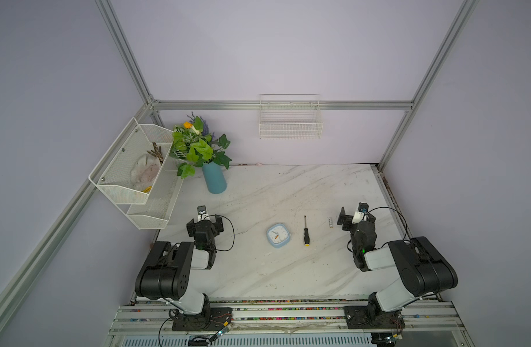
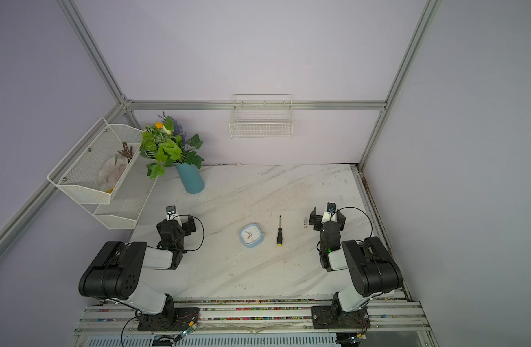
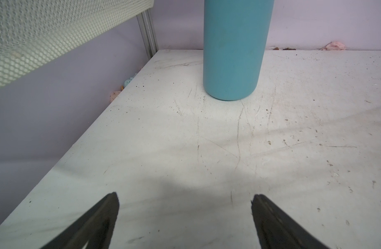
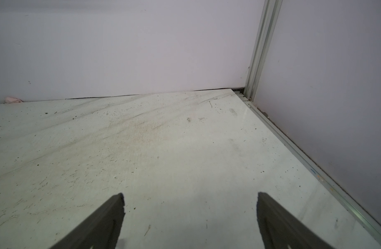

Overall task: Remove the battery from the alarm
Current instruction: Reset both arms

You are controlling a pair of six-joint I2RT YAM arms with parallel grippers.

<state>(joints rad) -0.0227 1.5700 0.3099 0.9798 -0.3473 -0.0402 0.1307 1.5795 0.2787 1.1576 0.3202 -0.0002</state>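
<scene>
Away from the lilac walls (image 1: 258, 60), scuffed tabletop (image 1: 258, 270) bears the alarm (image 1: 278, 235).

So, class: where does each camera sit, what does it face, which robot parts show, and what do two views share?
Both top views: high above the front, looking down at the table; left arm, right arm, clock, screwdriver, battery.
Left wrist: on left arm, facing the vase; open left gripper shows.
Right wrist: on right arm, facing the back right corner; open right gripper shows.
Shared: the vase, both top views and left wrist.
</scene>
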